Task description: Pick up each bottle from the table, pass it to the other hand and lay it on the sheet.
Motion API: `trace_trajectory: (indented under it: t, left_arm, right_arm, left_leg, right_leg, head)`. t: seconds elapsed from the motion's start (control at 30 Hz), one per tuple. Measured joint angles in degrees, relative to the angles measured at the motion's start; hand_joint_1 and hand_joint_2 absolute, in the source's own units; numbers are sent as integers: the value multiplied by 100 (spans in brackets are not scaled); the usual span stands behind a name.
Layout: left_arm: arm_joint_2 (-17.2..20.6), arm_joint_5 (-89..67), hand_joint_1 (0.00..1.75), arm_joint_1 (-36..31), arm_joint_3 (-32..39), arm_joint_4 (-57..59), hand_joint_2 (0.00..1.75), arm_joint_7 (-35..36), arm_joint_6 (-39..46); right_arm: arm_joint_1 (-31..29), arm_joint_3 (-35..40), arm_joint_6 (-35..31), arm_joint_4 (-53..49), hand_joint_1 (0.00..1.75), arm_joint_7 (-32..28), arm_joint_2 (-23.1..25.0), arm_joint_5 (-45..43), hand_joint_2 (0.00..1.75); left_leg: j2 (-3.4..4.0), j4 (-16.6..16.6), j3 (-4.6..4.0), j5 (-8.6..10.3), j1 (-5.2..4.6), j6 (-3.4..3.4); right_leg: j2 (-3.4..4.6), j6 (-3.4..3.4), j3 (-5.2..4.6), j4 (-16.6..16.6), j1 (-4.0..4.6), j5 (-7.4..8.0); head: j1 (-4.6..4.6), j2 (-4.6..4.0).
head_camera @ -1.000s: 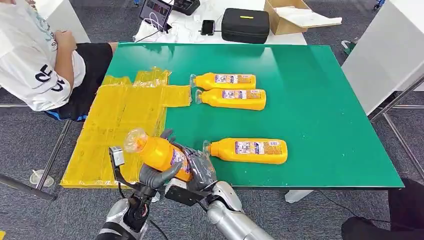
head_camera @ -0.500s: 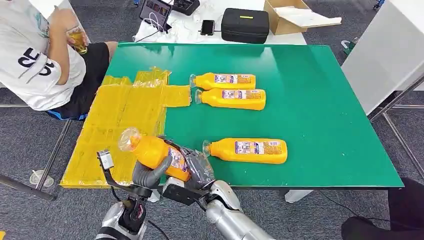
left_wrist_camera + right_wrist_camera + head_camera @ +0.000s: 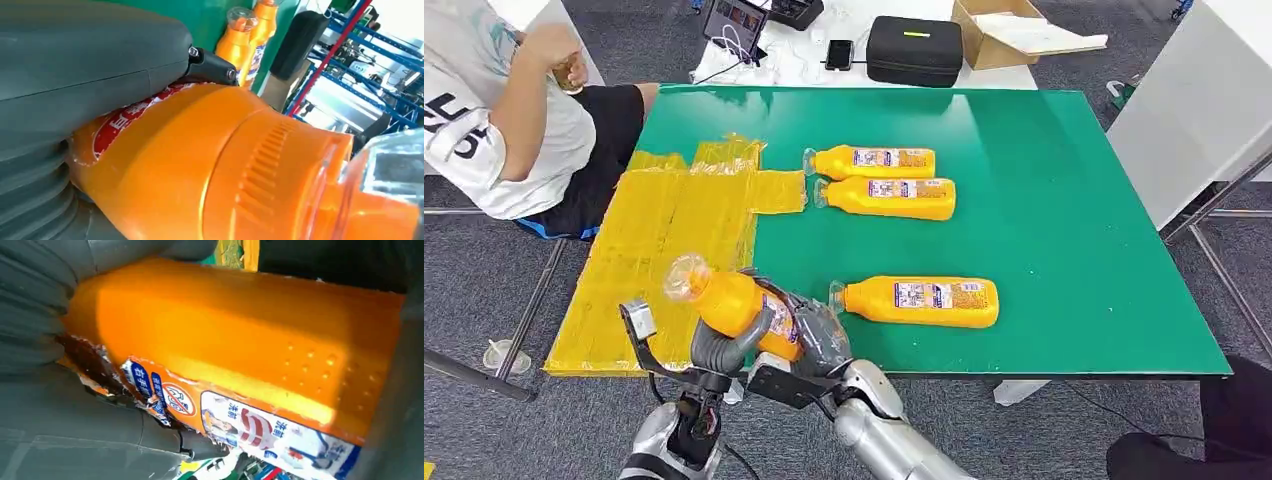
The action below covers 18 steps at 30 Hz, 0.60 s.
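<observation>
- The orange bottle (image 3: pixel 736 303) is in the air at the near edge of the green tabletop (image 3: pixel 1064 230). It is tilted, with its clear cap toward the yellow sheet (image 3: pixel 664 240).
- The left robot hand (image 3: pixel 721 345) grips the bottle from below, close to the neck end, with its thumb curled up around the body.
- The right robot hand (image 3: pixel 819 335) is wrapped around the label end of the same bottle, and its fingers press on the body.
- So both hands hold one bottle. I judge this is the middle of the pass from one hand to the other.
- To do the step well, the receiving hand needs a firm grip before the other one opens. The plastic looks smooth, so a weak hold may let the bottle slip.
- I think the giving hand needs to open fully and draw straight back, so that it does not pull the bottle with it.
- The sheet lies just beside the bottle on the left side. The bottle can then go down flat on a free part of it.
- Three more bottles lie on the tabletop: a near bottle (image 3: pixel 919 302) and a pair (image 3: pixel 879 180) farther away, side by side.
- A seated person (image 3: pixel 494 120) is close to the far corner of the sheet, so the move calls for some care.
</observation>
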Motion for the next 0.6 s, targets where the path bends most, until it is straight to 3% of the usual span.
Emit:
trace_trajectory:
  t: [0.2, 0.47, 0.6]
  left_arm:
    - [-26, -101, 175, -2, -2, -70, 175, -50, 103]
    - [-24, -315, 175, -144, 66, -387, 175, -321, 477]
    - [-11, -496, 175, -294, 251, -461, 175, -467, 895]
  right_arm:
    - [9, -29, 81, -24, 0, -24, 13, -302, 0]
    - [375, -398, 1369, -1282, 0, -310, -155, -1616, 0]
    - [612, -553, 1692, -2106, 0, -362, -314, -1993, 0]
  left_leg:
    - [0, 0, 0, 0, 0, 0]
    - [-2, 0, -2, 0, 0, 0]
    - [-2, 0, -1, 0, 0, 0]
  right_leg:
    - [0, 0, 0, 0, 0, 0]
    - [-1, 0, 1, 0, 0, 1]
    - [-1, 0, 1, 0, 0, 1]
  head:
    - [2, 0]
    - [2, 0]
    - [2, 0]
